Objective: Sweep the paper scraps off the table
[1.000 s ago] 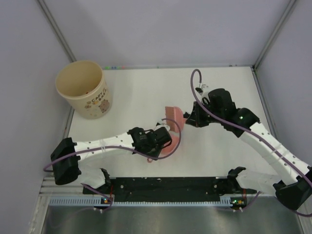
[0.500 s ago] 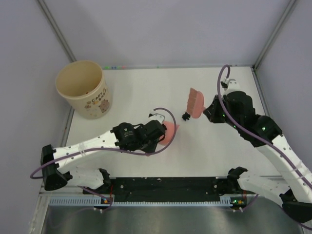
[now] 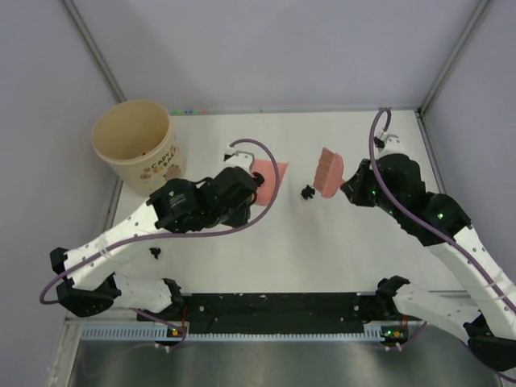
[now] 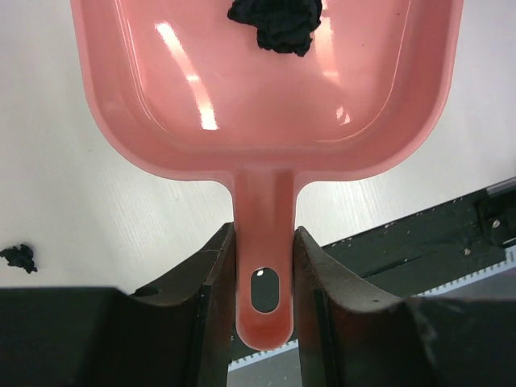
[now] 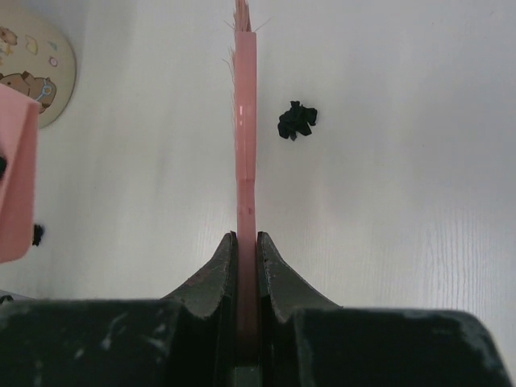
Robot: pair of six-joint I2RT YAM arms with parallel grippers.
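Moved: we are swinging the pan point(image 3: 263, 173) away from the bases and toward the cup point(image 3: 133, 145); half a second back it was sitting lower, near mid-table. The brush point(image 3: 329, 172) is drifting only slightly.
Left gripper point(image 4: 264, 270): we are clamping the pan's handle between narrow jaws.
Right gripper point(image 5: 247, 258): we are pinching the brush's thin handle, jaws nearly together.
Caught scrap point(image 4: 274, 22): it is riding in the pan, at the end far from the handle.
Loose scrap point(image 3: 308, 192): it is lying on the table point(image 3: 355, 242) between brush and pan, just beside the brush and nearer the right arm.
Third scrap point(image 3: 155, 252): it is lying by the left arm, well apart from both tools.
Brush axis: it is running straight out from the right gripper, bristles foremost; the loose scrap is sitting off its flat side, not ahead of the tips.
Next, as we are judging it: we are heading to empty the pan into the cup, which lies to its left in the top view. After that the pan is needed back beyond the loose scrap, so the brush can push it leftward.
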